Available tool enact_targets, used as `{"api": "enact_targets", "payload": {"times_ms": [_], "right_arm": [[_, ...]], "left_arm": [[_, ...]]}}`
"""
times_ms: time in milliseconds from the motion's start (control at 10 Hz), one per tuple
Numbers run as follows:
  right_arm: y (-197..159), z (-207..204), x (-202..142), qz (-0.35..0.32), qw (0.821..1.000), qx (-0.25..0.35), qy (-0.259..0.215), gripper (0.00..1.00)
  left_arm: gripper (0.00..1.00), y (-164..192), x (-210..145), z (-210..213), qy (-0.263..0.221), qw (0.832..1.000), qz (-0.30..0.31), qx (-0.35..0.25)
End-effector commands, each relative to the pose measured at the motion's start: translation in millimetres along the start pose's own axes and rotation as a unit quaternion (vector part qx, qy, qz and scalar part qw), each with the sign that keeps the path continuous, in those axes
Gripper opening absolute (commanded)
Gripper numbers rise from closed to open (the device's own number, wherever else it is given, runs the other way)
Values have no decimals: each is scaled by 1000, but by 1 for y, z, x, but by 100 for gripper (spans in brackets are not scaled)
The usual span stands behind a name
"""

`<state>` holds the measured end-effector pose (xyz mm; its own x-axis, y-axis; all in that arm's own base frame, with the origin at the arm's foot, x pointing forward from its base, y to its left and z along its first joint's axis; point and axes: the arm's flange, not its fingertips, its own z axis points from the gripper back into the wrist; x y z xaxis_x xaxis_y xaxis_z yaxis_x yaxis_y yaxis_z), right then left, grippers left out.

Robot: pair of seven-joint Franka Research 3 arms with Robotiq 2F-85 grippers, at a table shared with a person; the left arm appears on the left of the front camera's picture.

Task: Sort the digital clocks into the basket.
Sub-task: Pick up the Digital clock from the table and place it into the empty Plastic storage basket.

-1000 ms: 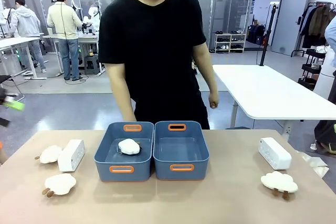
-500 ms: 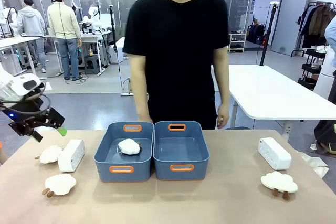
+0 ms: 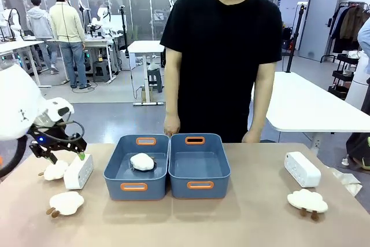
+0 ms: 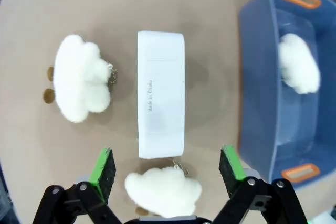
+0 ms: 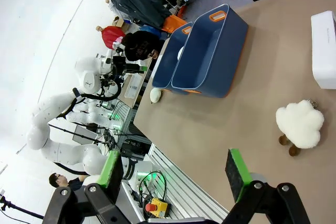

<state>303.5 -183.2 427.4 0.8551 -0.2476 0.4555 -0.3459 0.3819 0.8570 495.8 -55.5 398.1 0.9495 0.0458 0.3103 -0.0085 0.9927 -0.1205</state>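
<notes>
Moved since earlier frames: left gripper (image 3: 65, 153) has come in from the picture's left and now hangs over the left digital clock (image 3: 79, 171); the person has stepped toward picture right, hands (image 3: 171, 128) at the baskets' far rims.

- Left gripper (image 4: 168, 164): jaws wide, nothing held, green pads (image 4: 105, 165) straddling the clock's near end.
- Left digital clock (image 4: 161, 93): on the table (image 3: 173, 224) left of the left basket (image 3: 124, 179), with one cloud item to its left and another off its near end; long axis runs straight away from the gripper, crosswise to the jaw line.
- Right digital clock (image 3: 302, 169): on the table well right of the right basket (image 3: 199, 192), long axis slanting far-left to near-right.
- Right gripper (image 5: 176, 174): jaws wide, empty, above the table.
- Left basket holds one cloud item (image 3: 142, 162).
</notes>
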Motion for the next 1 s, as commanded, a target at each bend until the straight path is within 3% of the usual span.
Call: {"api": "enact_targets", "payload": {"times_ms": [0, 300, 600, 700, 900], "right_arm": [[1, 0, 2, 5, 1000, 7, -6, 100], [1, 0, 2, 5, 1000, 7, -6, 100], [1, 0, 2, 5, 1000, 7, -6, 100], [1, 0, 2, 5, 1000, 7, -6, 100], [1, 0, 2, 5, 1000, 7, -6, 100]], "left_arm": [[100, -11, 6, -16, -4, 999, 14, 33], [100, -14, -5, -48, -7, 999, 18, 35], [100, -24, -26, -60, -25, 999, -29, 29], [88, -23, -27, -70, -34, 999, -26, 33], [31, -22, -32, -74, -57, 997, -26, 49]]}}
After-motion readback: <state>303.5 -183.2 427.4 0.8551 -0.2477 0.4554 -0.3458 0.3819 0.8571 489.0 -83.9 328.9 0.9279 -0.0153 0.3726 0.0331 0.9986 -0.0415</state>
